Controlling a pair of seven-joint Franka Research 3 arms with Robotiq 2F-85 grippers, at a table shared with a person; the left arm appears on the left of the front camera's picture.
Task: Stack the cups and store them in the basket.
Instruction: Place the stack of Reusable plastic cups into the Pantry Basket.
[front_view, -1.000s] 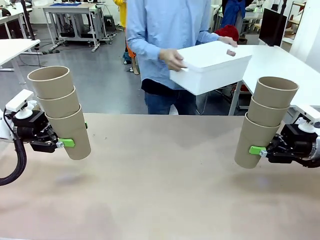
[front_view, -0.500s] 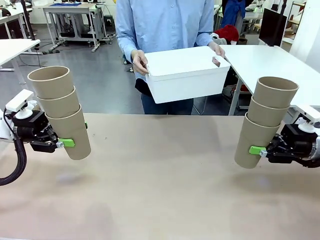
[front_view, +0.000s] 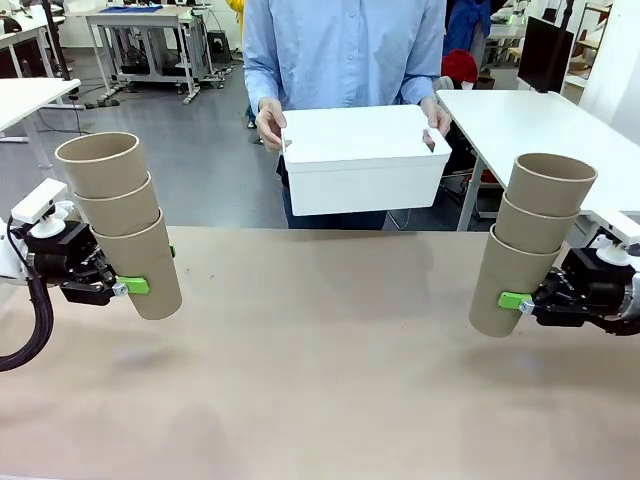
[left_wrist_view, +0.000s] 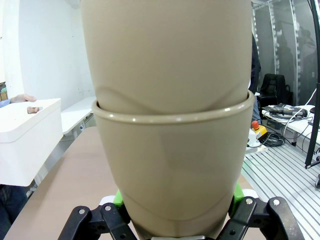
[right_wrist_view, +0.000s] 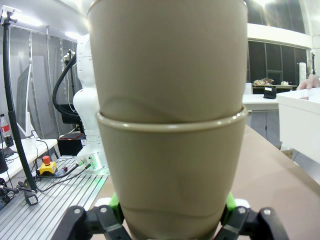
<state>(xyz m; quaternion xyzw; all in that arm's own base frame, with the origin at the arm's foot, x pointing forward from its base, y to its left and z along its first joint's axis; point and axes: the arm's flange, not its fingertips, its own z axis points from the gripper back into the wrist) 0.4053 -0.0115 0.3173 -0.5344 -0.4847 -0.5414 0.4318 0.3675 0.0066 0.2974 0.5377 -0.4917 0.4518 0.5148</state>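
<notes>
left claw (front_view: 140, 286) pinching lowest of three nested cups (front_view: 115, 215), tilted, clear of desk (front_view: 320, 350) | right claw (front_view: 510, 301) pinching second stack (front_view: 535, 240) of three likewise | far: basket (front_view: 362, 165) held by person's hands (front_view: 268, 125) at both ends, beyond desk's far edge, inside unseen

Left stack of cups (front_view: 118, 222): three, tan-brown, tapered, nested rim-up, aloft, tilted with rims leaning left. Right stack of cups (front_view: 530, 240): three, same, rims leaning right. Basket (front_view: 362, 160): white, rectangular, upright, aloft at far side.
</notes>
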